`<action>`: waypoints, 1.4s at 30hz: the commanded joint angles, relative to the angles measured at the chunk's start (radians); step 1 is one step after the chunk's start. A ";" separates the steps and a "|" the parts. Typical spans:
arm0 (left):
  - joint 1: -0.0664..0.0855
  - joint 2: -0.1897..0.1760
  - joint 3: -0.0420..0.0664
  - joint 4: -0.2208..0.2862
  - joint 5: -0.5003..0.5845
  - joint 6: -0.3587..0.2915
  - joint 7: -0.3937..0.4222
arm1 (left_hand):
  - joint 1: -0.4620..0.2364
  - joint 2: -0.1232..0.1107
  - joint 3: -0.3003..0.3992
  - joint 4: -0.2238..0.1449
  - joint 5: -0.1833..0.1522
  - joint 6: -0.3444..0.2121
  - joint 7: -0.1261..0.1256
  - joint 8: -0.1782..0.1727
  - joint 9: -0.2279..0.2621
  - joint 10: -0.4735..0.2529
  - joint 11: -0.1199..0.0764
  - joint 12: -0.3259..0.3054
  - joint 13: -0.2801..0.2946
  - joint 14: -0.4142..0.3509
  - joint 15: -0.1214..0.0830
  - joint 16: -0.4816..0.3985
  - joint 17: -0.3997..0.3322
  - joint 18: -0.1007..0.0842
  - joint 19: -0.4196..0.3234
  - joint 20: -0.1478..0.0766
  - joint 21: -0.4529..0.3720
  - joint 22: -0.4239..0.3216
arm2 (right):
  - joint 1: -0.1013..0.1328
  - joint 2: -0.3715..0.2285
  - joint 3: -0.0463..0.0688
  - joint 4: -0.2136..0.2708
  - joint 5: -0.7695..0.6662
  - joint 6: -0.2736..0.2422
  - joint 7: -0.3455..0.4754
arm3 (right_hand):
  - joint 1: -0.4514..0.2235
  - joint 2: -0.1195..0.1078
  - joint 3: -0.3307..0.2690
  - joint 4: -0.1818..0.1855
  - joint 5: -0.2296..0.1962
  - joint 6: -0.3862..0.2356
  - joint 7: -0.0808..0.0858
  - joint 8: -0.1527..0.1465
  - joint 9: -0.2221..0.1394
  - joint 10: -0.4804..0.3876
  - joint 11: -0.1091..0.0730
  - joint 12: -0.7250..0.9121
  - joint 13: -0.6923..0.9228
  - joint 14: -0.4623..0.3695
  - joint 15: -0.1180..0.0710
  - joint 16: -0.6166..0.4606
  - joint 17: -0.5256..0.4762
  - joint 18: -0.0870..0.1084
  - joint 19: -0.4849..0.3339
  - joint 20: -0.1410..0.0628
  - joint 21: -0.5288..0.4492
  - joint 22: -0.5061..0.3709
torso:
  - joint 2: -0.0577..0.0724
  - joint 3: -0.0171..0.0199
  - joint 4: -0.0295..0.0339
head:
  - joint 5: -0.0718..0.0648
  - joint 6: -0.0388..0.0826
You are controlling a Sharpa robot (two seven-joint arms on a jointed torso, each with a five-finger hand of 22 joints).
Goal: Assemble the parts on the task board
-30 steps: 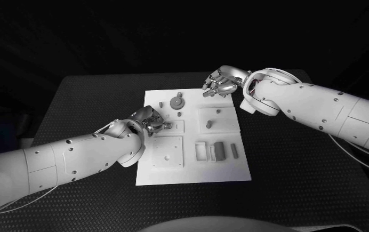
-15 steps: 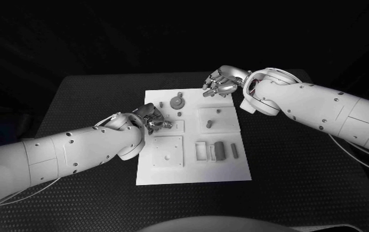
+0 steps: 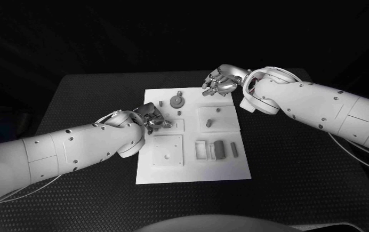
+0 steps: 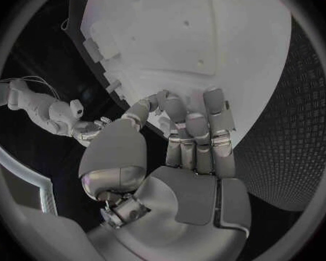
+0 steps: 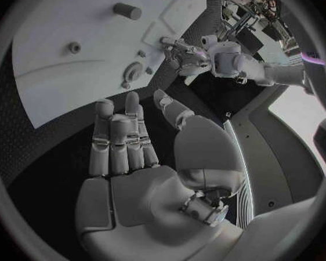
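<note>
Flat white rectangular task board [image 3: 231, 170] lies mid-table, long side running away from the robot. Small grey parts on it: round disc-shaped piece [image 3: 177, 102] near far edge, dark upright bars [image 3: 219, 150] in recessed slots toward near right corner.

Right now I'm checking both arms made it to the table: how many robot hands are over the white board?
2: the left robot hand at the board's left edge, the right robot hand at its far right corner.

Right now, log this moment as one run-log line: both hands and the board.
left hand: fingers nearly closed, most likely holding something, over task board's left edge | right hand: open, empty, at board's far right corner | round part: on board, untouched
</note>
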 commanded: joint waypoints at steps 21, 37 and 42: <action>-0.002 0.023 -0.003 -0.005 0.020 0.013 -0.006 | -0.002 0.024 0.066 -0.033 -0.020 -0.003 0.004 -0.004 -0.001 0.004 -0.002 -0.003 0.001 0.004 -0.010 0.001 0.000 -0.009 0.005 -0.003 0.004 0.019 | 0.000 0.001 0.000 0.000 0.000 0.013 0.005 | -0.009 0.001 -0.001 0.005 0.004 0.010 0.020 -0.005 0.001 -0.004 0.006 0.001 0.001 -0.009 -0.001 -0.005 -0.001 0.012 -0.003 -0.002 -0.006 0.016 | 0.000 -0.0001 0.0005 | -0.002 0.002; -0.001 0.025 -0.003 -0.006 0.037 0.003 0.004 | -0.048 -0.017 0.060 0.033 -0.044 -0.004 0.003 -0.004 0.001 0.003 -0.003 -0.004 0.002 0.004 -0.012 -0.001 0.001 -0.007 0.006 -0.004 0.001 0.020 | 0.000 0.002 0.000 -0.001 0.000 0.014 0.005 | -0.008 -0.001 -0.001 0.005 0.004 0.008 0.020 -0.006 0.001 -0.005 0.007 0.000 0.001 -0.010 0.000 -0.006 -0.002 0.012 -0.005 -0.002 -0.007 0.015 | 0.000 0.0002 0.0004 | -0.003 0.003; -0.001 0.026 -0.002 -0.006 0.038 0.003 0.006 | -0.057 -0.022 0.052 0.042 -0.053 -0.005 0.004 -0.004 0.002 0.003 -0.003 -0.004 0.002 0.003 -0.012 -0.001 0.001 -0.007 0.005 -0.004 0.001 0.020 | 0.000 0.003 0.000 -0.001 0.000 0.015 0.005 | -0.008 -0.001 -0.001 0.005 0.004 0.008 0.020 -0.006 0.002 -0.006 0.007 0.000 0.000 -0.011 0.000 -0.006 -0.002 0.012 -0.005 -0.002 -0.007 0.015 | 0.000 0.0002 0.0006 | -0.004 0.003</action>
